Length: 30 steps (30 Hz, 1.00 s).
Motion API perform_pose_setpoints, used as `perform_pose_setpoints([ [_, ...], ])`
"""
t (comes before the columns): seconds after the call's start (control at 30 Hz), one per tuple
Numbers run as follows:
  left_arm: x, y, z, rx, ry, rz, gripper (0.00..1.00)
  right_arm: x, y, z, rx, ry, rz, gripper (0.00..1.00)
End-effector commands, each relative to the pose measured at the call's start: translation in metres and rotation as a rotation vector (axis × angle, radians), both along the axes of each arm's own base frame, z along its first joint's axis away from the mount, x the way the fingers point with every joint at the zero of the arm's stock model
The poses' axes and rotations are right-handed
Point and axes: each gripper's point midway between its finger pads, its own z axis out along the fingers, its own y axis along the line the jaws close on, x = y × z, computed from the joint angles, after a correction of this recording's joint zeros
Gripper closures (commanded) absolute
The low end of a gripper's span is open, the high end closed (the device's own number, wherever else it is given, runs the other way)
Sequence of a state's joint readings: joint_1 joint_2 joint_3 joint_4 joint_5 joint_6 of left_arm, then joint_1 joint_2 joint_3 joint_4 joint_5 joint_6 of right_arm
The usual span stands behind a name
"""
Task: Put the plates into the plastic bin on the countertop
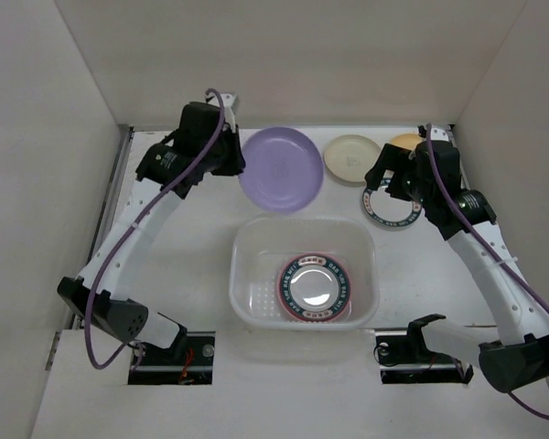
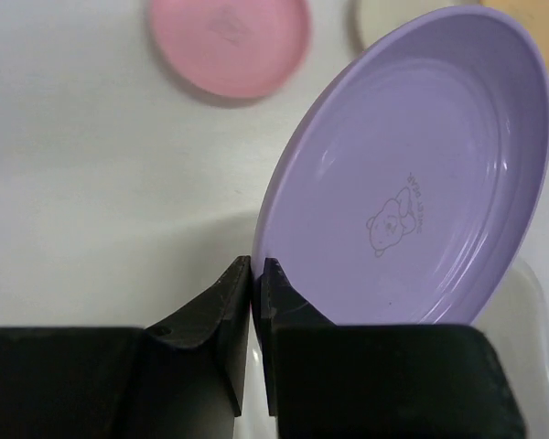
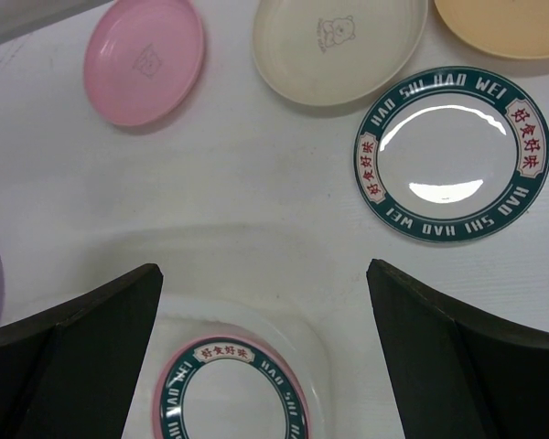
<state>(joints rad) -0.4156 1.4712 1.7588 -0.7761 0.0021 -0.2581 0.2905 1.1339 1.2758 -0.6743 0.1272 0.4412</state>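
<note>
My left gripper (image 1: 234, 161) is shut on the rim of the purple plate (image 1: 281, 169) and holds it tilted above the countertop (image 1: 174, 247), just behind the plastic bin (image 1: 247, 274). In the left wrist view the fingers (image 2: 254, 270) pinch the plate's lower left edge (image 2: 412, 174). The bin holds a teal-rimmed plate (image 1: 314, 286) lying on a pink plate. My right gripper (image 1: 393, 185) is open and empty above the second teal-rimmed plate (image 3: 452, 153). The cream plate (image 3: 339, 46), orange-yellow plate (image 3: 503, 23) and a pink plate (image 3: 145, 59) lie at the back.
White walls enclose the countertop at the back and on both sides. In the top view the loose pink plate is hidden behind the purple plate. The bin's left half (image 1: 256, 293) shows its dotted bottom.
</note>
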Motion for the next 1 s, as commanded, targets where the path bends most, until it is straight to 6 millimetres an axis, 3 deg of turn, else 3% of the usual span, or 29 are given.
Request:
perform_pose_setpoints([
  [0.0, -0.05, -0.033, -0.01, -0.021, 0.068, -0.142, 0.98, 0.002, 0.002, 0.019, 0.01, -0.101, 0.0, 0.0],
  [0.17, -0.107, -0.058, -0.063, 0.033, 0.171, -0.26, 0.98, -0.002, -0.007, 0.012, -0.012, -0.121, -0.041, 0.0],
  [0.4, -0.152, -0.095, -0.119, 0.039, 0.266, -0.351, 0.98, -0.013, -0.018, 0.018, -0.022, -0.148, -0.079, 0.0],
  [0.6, -0.164, -0.127, -0.165, 0.101, 0.32, -0.409, 0.95, -0.022, -0.021, 0.018, -0.015, -0.154, -0.081, 0.0],
  [0.83, -0.164, -0.125, -0.22, 0.266, 0.387, -0.39, 0.83, -0.027, -0.015, 0.013, 0.004, -0.15, -0.069, 0.0],
  [0.9, -0.163, -0.125, -0.221, 0.283, 0.394, -0.384, 0.77, -0.03, -0.014, 0.014, 0.008, -0.155, -0.063, 0.0],
  [0.97, -0.158, -0.131, -0.198, 0.265, 0.36, -0.383, 0.62, -0.033, -0.014, 0.013, 0.018, -0.16, -0.062, 0.0],
])
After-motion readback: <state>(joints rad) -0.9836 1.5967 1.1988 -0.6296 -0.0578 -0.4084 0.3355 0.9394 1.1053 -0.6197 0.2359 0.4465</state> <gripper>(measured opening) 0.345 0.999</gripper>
